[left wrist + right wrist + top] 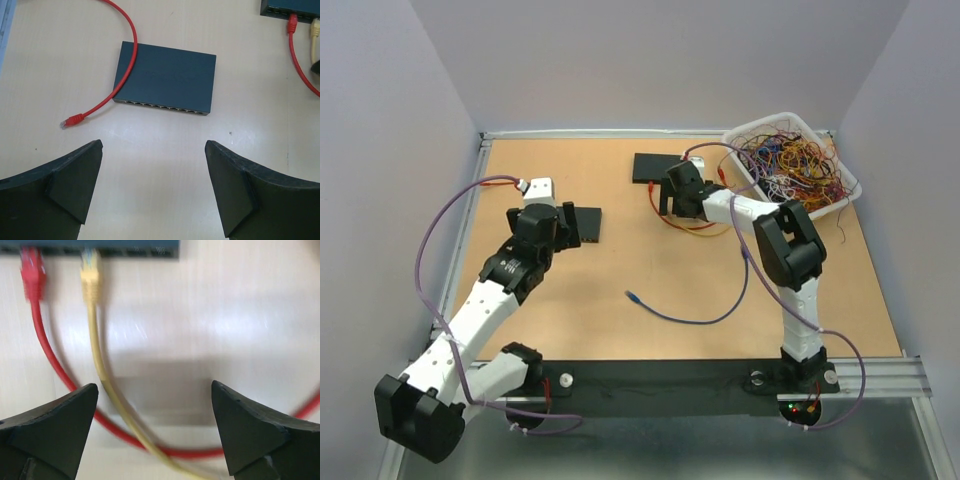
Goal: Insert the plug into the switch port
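Observation:
A dark switch (pixel 100 247) lies along the top of the right wrist view. A yellow plug (pixel 91 277) and a red plug (pixel 31 272) sit in its ports. My right gripper (pixel 154 385) is open just behind them; the yellow cable (pixel 107 390) runs loose between its fingers, untouched. In the top view this gripper (pixel 670 190) hangs by the far switch (pixel 655 167). My left gripper (pixel 154 145) is open over bare table, facing a second switch (pixel 165 77) with a row of ports. A loose red plug (pixel 75 120) lies to that switch's left.
A white basket (pixel 850 185) full of tangled cables stands at the back right. A blue cable with a blue plug (pixel 631 295) lies in the middle of the table. Red cable (pixel 685 225) loops in front of the far switch. A raised rim borders the table.

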You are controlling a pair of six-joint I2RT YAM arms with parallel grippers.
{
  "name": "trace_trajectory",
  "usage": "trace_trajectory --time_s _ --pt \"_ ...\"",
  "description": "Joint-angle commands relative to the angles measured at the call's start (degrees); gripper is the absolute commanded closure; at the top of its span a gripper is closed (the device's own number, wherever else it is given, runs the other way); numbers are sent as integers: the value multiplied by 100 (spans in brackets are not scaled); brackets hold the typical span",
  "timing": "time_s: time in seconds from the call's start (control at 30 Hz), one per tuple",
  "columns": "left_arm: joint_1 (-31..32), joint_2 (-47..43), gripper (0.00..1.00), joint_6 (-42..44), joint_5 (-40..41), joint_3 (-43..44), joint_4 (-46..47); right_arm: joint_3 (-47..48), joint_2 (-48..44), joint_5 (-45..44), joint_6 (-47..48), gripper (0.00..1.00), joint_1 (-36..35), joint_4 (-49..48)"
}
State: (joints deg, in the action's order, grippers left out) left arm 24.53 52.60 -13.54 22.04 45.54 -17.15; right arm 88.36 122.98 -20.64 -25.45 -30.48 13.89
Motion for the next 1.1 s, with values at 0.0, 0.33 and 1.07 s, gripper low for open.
trace_trajectory --time_s 0.0,0.33,1.07 --pt "-186 189 4 18 -33 16 264 -617 -950 333 14 0 -46 -334" --pt "-1950 1726 4 115 -1078 517 589 -1452 -2076 2211 -337 0 -547 -852" --pt "-2928 4548 8 88 -2889 1625 1635 -267 -82 4007 -1128 1 -705 -2180"
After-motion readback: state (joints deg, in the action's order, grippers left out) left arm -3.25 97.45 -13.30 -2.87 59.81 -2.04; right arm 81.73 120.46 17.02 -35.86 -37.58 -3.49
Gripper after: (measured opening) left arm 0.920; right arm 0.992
